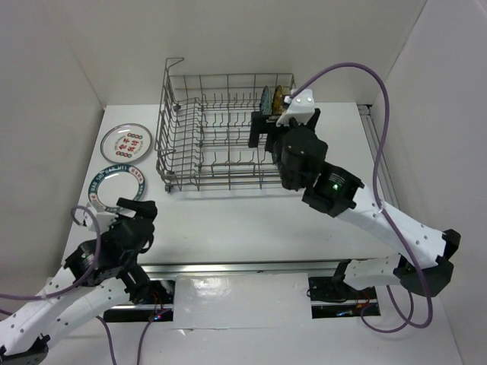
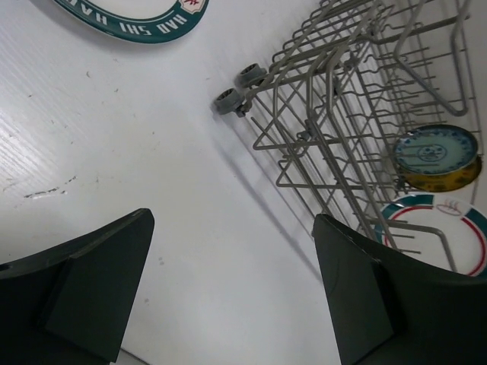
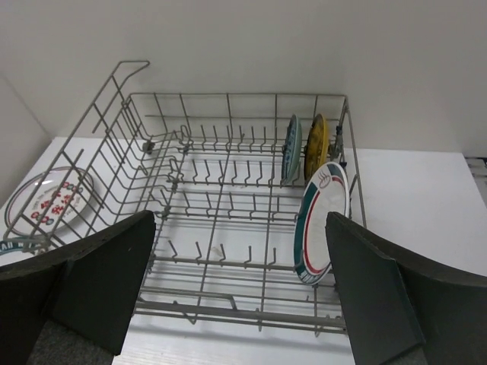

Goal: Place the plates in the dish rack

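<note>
White tabletop (image 1: 251, 220), plain white walls behind, nothing fancy. Wire dish rack (image 1: 171, 129) parked top centre of the overhead view. Already slotted upright at its right end: small teal plate (image 3: 292, 148), yellow-brown plate (image 3: 317, 144) just beside it, plus a bigger green-rimmed white plate (image 3: 321, 220) leaning in the nearer row. Left to load, both flat at the left of the overhead view: red-marked plate (image 1: 126, 141) near the rack's left wall, and green-ringed plate (image 1: 116, 185) just below it in frame.

Right pincer (image 3: 240, 220) wide open and gripping nothing, hovering high over the rack's right end, white plate just inside its right finger in the wrist view. Left pincer (image 2: 232, 220) wide open and empty too, down at lower left of the overhead view. Green-ringed plate close by, poking in at the top left of the wrist view, not between the fingers.

Handling guess: stiff, glazed, probably slick and chippable, light enough for one pincer. Lying flat, so hardly any gap under the lip. Best bet looks like pinching the raised rim on the near side, then tipping it upright for the tines.
</note>
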